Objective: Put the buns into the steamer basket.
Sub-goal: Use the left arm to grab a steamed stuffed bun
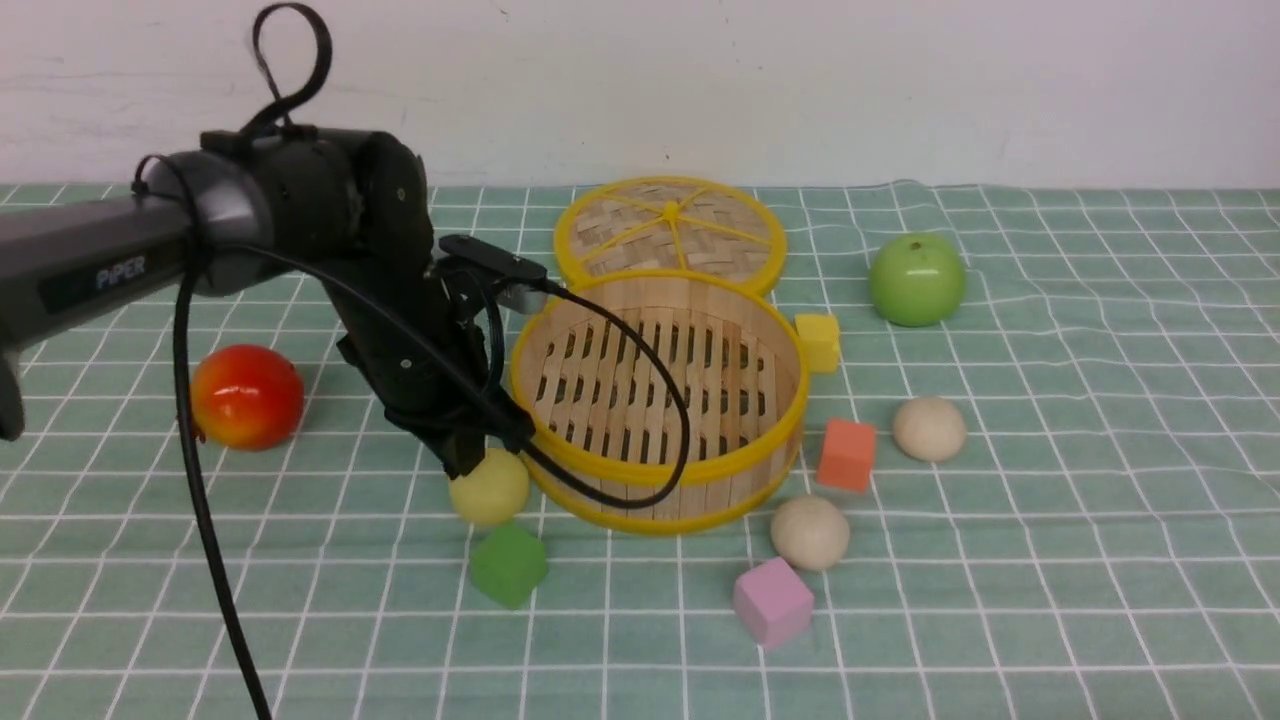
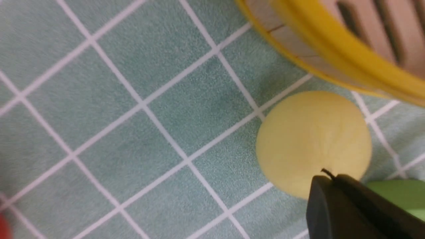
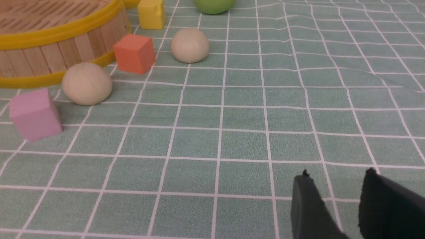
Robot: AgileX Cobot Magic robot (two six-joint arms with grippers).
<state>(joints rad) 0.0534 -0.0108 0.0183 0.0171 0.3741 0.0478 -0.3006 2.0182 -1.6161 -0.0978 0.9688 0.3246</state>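
The left end effector (image 1: 468, 462) stands with its jaws closed together and its tip just above the pale yellow bun (image 1: 489, 490). The left arm (image 1: 60, 255) carries the word "PiPER". The bun lies on the checked tabletop (image 1: 1100, 560), just beside the steamer basket (image 1: 740, 485). The right end effector (image 3: 337, 174) hangs partly open and empty, low over the cloth. It is well apart from the nearer beige bun (image 1: 810, 532) and the farther beige bun (image 1: 929, 429), both outside the basket on its right.
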